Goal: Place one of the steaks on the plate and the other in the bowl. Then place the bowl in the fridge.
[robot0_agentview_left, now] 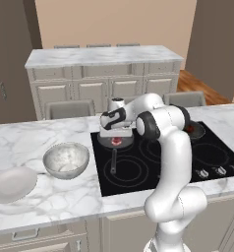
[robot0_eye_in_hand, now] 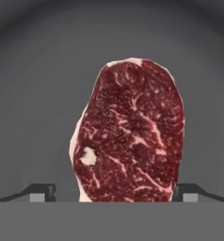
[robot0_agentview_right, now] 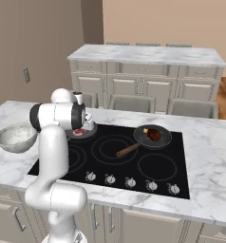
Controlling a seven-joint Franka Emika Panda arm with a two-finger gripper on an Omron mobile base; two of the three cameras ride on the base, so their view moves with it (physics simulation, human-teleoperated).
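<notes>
White marble covers the bench (robot0_agentview_left: 50,202) that carries everything here, with a black cooktop (robot0_agentview_left: 138,172) set into it. The white arm rises at the near edge, bends at its elbow above the cooktop and reaches back and to its left, with the hand pointing down over a small dark pan (robot0_agentview_left: 115,142) on the far left burner. The gripper (robot0_eye_in_hand: 114,190) hangs low above that pan with its jaws apart, one finger tip on each side of the steak (robot0_eye_in_hand: 130,136), which lies flat on the pan's grey floor; whether the tips touch the meat, I cannot tell. The same steak shows as a red spot under the hand in the left base view (robot0_agentview_left: 117,141) and in the right base view (robot0_agentview_right: 79,132).

The pan's handle (robot0_agentview_left: 113,161) points toward the near edge of the bench. Left of the cooktop the speckled bowl (robot0_agentview_left: 66,160) stands upright on the marble, near the pan, and farther left the plain plate (robot0_agentview_left: 11,184) lies by the bench's left end. On the far right burner a second dark pan (robot0_agentview_right: 153,136) with a wooden handle (robot0_agentview_right: 127,151) holds the other steak (robot0_agentview_right: 154,134). A row of knobs (robot0_agentview_right: 130,182) runs along the cooktop's near side.

Behind the bench, grey chair backs (robot0_agentview_right: 131,102) stand in a row, and beyond them a pale cabinet island (robot0_agentview_left: 104,78) with a marble top.
</notes>
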